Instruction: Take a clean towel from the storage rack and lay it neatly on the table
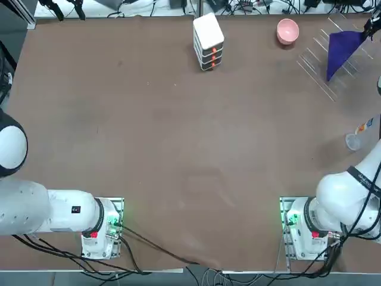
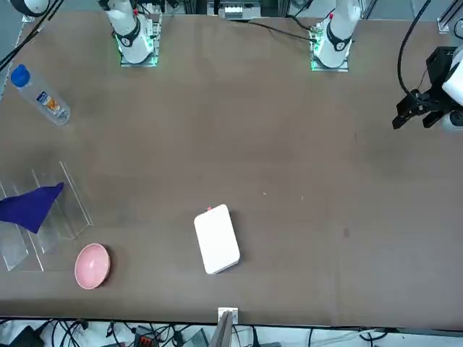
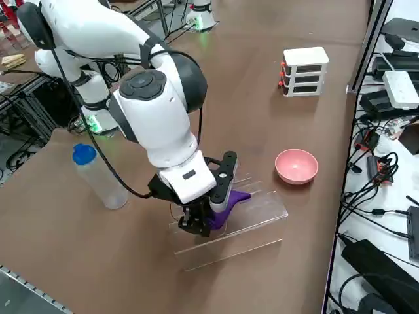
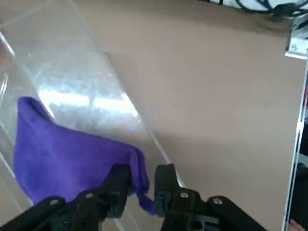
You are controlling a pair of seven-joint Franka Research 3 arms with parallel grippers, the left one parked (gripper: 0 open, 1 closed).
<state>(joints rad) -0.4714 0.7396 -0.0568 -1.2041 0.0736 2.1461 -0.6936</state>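
The purple towel (image 4: 67, 154) lies bunched on the clear acrylic storage rack (image 4: 82, 86) at the table's far right corner. My right gripper (image 4: 143, 180) is down at the rack, part open at the towel's edge, with cloth and free space between the fingers. Seen from overhead, the towel (image 1: 342, 50) is drawn into a triangle, its corner raised toward the gripper (image 1: 372, 25) above the rack (image 1: 318, 65). From the side, the gripper (image 3: 201, 224) hangs over the rack (image 3: 255, 219) with the towel (image 3: 230, 198) beside its fingers. The brown table (image 1: 178, 131) stretches wide to the left.
A pink bowl (image 1: 287, 31) sits just left of the rack. A white stacked box (image 1: 208, 40) stands at the far middle edge. A clear bottle with a blue cap (image 3: 98, 175) lies on the near side of the rack, close to my arm.
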